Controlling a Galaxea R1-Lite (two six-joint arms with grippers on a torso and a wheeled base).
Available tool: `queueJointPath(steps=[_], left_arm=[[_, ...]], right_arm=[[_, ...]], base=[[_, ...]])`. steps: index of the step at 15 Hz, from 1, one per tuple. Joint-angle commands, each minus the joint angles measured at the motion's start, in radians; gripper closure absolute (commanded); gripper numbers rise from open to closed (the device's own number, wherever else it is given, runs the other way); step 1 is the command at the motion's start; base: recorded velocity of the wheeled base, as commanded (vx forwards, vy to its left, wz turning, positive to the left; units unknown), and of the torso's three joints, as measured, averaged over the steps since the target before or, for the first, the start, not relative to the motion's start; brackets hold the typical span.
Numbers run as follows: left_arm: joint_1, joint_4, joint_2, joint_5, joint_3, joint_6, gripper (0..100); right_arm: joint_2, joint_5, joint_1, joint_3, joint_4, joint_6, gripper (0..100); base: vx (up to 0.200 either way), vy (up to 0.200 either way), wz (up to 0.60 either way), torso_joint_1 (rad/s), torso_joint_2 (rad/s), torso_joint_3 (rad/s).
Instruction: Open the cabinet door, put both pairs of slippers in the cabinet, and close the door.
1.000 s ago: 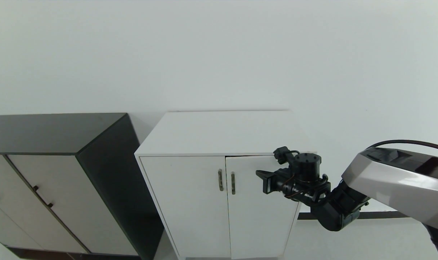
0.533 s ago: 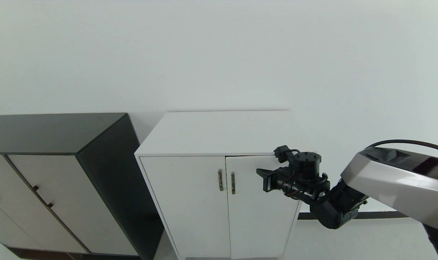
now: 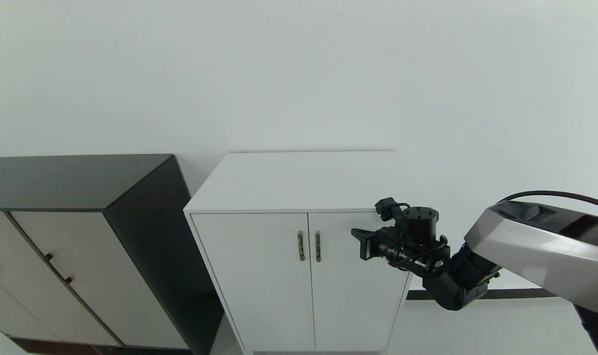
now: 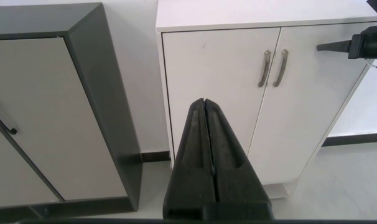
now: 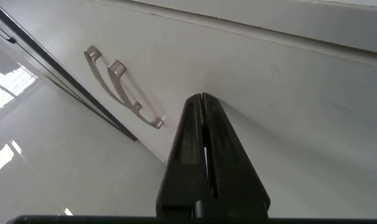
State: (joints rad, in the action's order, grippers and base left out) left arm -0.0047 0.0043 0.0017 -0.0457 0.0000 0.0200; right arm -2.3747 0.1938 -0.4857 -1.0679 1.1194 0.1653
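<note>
The white cabinet point(image 3: 299, 182) stands against the wall with both doors closed and flush. Two metal handles point(image 3: 317, 246) sit side by side at the middle seam. My right gripper point(image 3: 360, 244) is shut, and its tip rests against the upper part of the right door point(image 3: 353, 301), to the right of the handles. In the right wrist view the shut fingertips point(image 5: 203, 98) meet the door panel beside the handles point(image 5: 123, 93). My left gripper point(image 4: 204, 102) is shut on nothing and hangs well in front of the cabinet's left door point(image 4: 219, 68).
A black cabinet point(image 3: 72, 182) with grey doors stands directly left of the white one, a narrow gap between them. A plain white wall runs behind both. Pale glossy floor point(image 4: 338, 180) lies open in front of and to the right of the white cabinet.
The right door was slightly ajar, with a dark gap along its top edge; now it sits flush. My right gripper has moved a little toward the cabinet with it.
</note>
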Motion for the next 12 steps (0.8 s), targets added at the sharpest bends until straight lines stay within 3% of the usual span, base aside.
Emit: queueJointPath(steps=[1, 8, 12], left_arm=[[0.000, 0.000, 0.000, 0.000, 0.000, 0.000, 100], [0.000, 0.000, 0.000, 0.000, 0.000, 0.000, 100], [0.000, -0.001, 0.000, 0.000, 0.000, 0.003, 100]], right_arm=[[-0.009, -0.001, 0.003, -0.011, 0.000, -0.001, 100], [0.008, -0.002, 0.009, 0.008, 0.007, -0.001, 100], [0.160, -0.002, 0.007, 0.178, 0.060, -0.003, 100]], base=[[0.000, 0.000, 0.00, 0.000, 0.00, 0.000], [0.000, 0.000, 0.00, 0.000, 0.00, 0.000], [0.000, 0.000, 0.00, 0.000, 0.00, 0.000]])
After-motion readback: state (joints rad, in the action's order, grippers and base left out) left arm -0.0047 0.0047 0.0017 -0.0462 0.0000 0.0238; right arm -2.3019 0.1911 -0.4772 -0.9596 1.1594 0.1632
